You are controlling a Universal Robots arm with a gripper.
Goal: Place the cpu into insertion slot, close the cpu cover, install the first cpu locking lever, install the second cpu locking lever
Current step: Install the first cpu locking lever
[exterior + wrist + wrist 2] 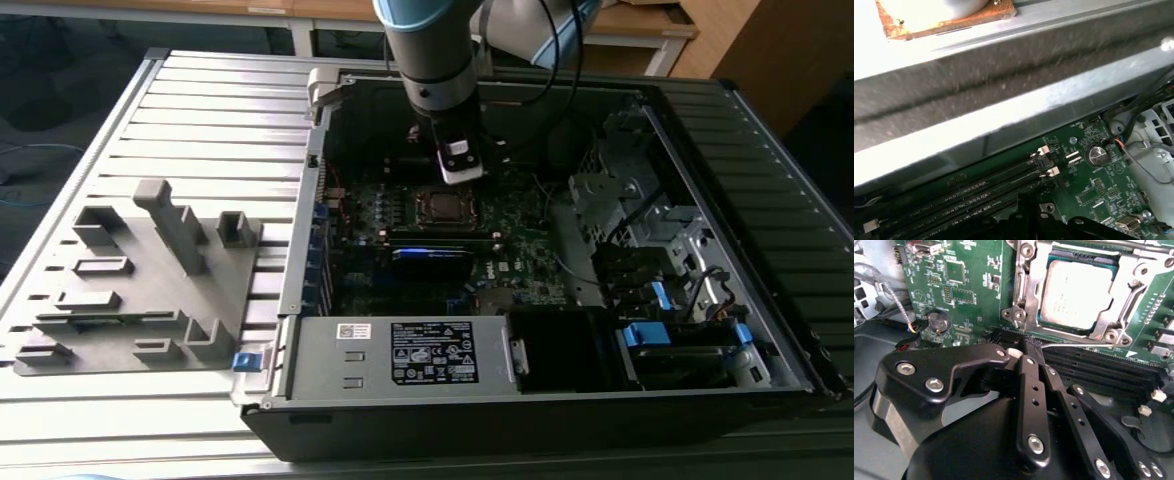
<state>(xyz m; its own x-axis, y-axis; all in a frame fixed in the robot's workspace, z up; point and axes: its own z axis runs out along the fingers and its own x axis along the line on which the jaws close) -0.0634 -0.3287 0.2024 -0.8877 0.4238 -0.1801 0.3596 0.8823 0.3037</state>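
A: Count?
B: One arm, one gripper (459,172) above the motherboard (514,255) inside one open computer case (747,330). Fingers (1031,390) pressed together, holding nothing.
A: Task parts?
B: One cpu (1076,290) seated flat in its socket; one cpu cover (1124,315) down around it, framing the silver top. Gripper tips sit just beside the socket, near the memory slots (1104,371), apart from the chip.
A: Other stuff?
B: One coin battery (936,321), one grey fixture tray (134,285) at the exterior view's left, outside the case.
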